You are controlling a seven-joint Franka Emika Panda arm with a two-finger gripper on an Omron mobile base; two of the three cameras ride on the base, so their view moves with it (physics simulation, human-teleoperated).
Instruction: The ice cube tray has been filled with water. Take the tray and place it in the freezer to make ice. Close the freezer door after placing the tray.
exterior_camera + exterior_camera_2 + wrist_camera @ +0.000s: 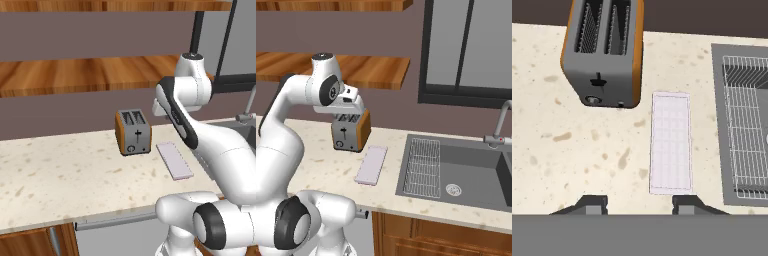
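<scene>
Where toaster (pixel 604 52) ends, tray (pixel 671 142) alongside

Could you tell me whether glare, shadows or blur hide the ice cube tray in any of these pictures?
Left base view: flat, even light, the ice cube tray crisp, no glare. Right base view: the robot's arm covers the toaster top, the tray stays clear. Hand view: sharp; the pale tray has low contrast against the counter, grid faint.

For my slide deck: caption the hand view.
Gripper hovers above ice cube tray lying beside toaster on counter.
</scene>
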